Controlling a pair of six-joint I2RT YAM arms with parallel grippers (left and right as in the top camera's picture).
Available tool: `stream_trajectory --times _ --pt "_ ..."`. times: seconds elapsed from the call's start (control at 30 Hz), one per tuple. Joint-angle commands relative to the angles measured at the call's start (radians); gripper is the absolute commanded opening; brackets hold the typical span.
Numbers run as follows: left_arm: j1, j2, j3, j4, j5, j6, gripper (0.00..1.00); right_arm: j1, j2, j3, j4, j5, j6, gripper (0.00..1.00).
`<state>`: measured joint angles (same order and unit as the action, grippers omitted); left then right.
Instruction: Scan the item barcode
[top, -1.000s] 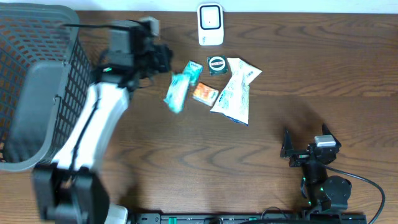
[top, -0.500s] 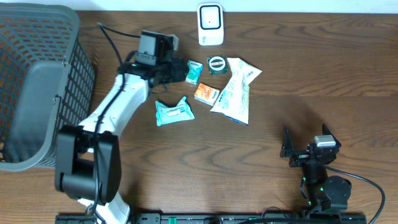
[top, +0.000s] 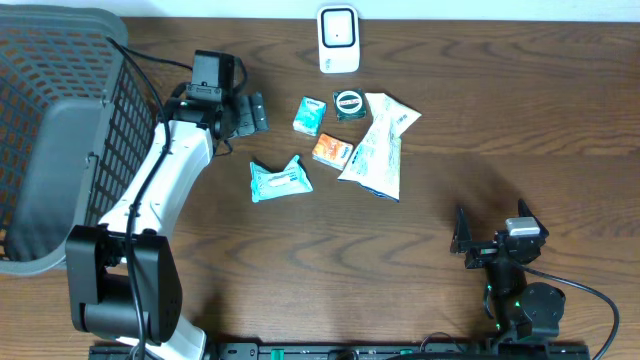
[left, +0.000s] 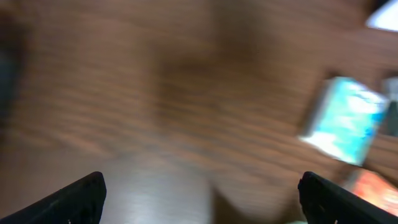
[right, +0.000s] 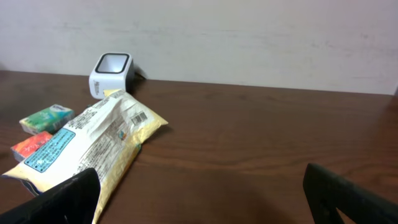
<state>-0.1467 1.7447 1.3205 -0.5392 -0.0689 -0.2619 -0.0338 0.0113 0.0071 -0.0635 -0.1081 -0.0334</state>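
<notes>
My left hand (top: 256, 113) wide, empty; small teal box (top: 310, 115) just ahead, long axis across my reach.

The long white left arm (top: 160, 190) reaches up and away from its base, bent a little at the elbow. Its black two-finger left gripper (top: 256, 112) points down at a slant with its jaws wide apart. Its wrist camera shows one dark fingertip (left: 81, 198) in each bottom corner. The small black right arm (top: 515, 290) sits folded low. Its black right gripper (top: 462, 238) is spread wide too.
</notes>
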Motion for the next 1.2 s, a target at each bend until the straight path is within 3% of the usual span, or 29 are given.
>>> stream_trajectory --times 0.0,0.37,1.17 --pt "0.002 -0.004 0.012 -0.027 -0.158 0.006 0.98 -0.006 -0.005 -0.002 -0.004 -0.006 0.01 0.99" --pt "0.002 -0.004 0.012 -0.089 -0.315 0.006 0.98 -0.006 -0.005 -0.002 -0.004 -0.006 0.01 0.99" --pt "0.002 -0.004 0.012 -0.089 -0.317 0.006 0.98 -0.006 -0.005 -0.002 -0.004 -0.006 0.01 0.99"
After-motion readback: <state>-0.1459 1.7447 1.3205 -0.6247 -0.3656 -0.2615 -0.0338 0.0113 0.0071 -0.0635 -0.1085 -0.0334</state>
